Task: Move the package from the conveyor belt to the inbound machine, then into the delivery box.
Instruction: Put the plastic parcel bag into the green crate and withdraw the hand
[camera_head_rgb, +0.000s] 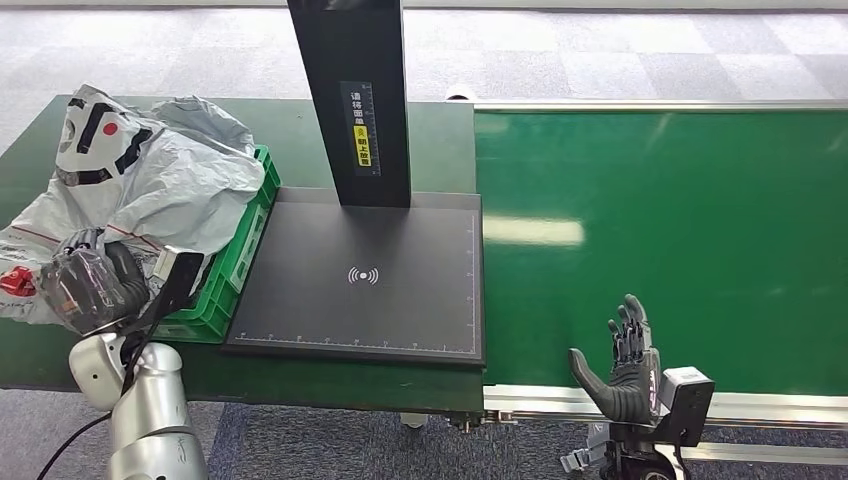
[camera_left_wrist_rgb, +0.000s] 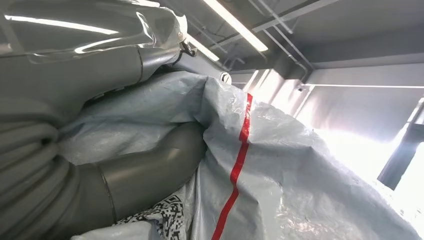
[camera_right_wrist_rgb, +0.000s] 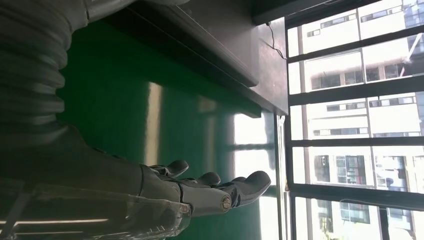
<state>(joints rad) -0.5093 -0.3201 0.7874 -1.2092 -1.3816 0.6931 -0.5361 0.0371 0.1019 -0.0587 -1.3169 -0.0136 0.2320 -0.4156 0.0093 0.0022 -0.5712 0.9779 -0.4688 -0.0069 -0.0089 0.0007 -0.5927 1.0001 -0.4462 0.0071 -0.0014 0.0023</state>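
The package (camera_head_rgb: 160, 175) is a crumpled grey plastic bag with red and black print. It lies over the green crate (camera_head_rgb: 238, 262) at the table's left end. My left hand (camera_head_rgb: 92, 285) grips the bag's near edge with its fingers curled in. In the left wrist view the thumb (camera_left_wrist_rgb: 150, 170) presses against the grey bag (camera_left_wrist_rgb: 290, 175), beside its red stripe and a code label (camera_left_wrist_rgb: 164, 220). My right hand (camera_head_rgb: 625, 365) hovers with fingers spread and nothing in it, at the front edge of the green conveyor belt (camera_head_rgb: 660, 230). The right wrist view shows those fingers (camera_right_wrist_rgb: 210, 191) over the belt (camera_right_wrist_rgb: 125, 100).
The inbound machine's black scan plate (camera_head_rgb: 360, 280) lies between crate and belt, with its black post (camera_head_rgb: 350, 100) rising at the back. A metal rail (camera_head_rgb: 560, 400) runs along the belt's front edge. Grey carpet floor (camera_head_rgb: 620, 50) lies beyond the table.
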